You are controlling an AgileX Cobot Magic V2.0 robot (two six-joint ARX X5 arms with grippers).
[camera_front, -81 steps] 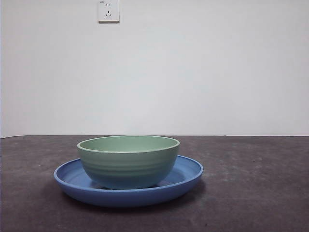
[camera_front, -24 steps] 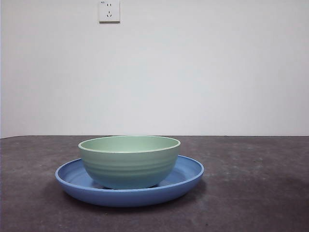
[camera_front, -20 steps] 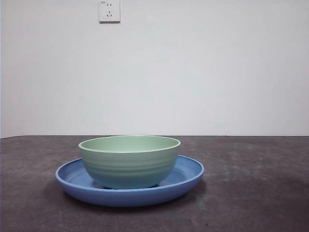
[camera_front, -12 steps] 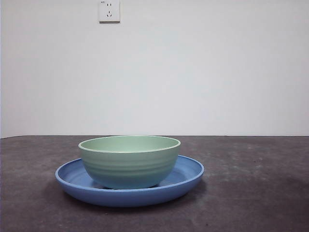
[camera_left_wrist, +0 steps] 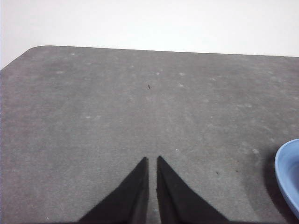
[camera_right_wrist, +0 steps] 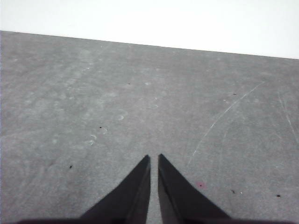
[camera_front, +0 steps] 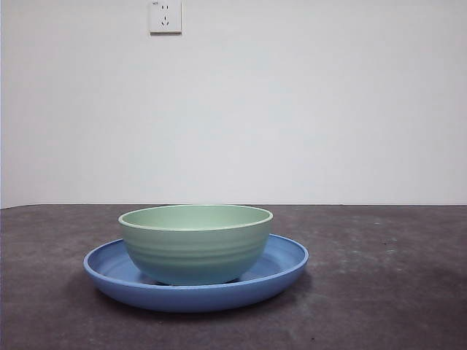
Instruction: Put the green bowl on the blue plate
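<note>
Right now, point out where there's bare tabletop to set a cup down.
Bare table runs from the blue plate to the picture's right edge, with a narrower strip on the plate's other side. The plate itself is taken: the green bowl sits in it. The left gripper and right gripper, both shut, hang over bare tabletop too.

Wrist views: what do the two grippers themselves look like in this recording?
Only the jaws show. The left gripper and the right gripper each have two plain black jaws, wide at the base and tapering to sharp points, matte, with no markings, cables or pads in view. The two look alike. The arms behind them are out of view, and the front view shows no arm at all.
</note>
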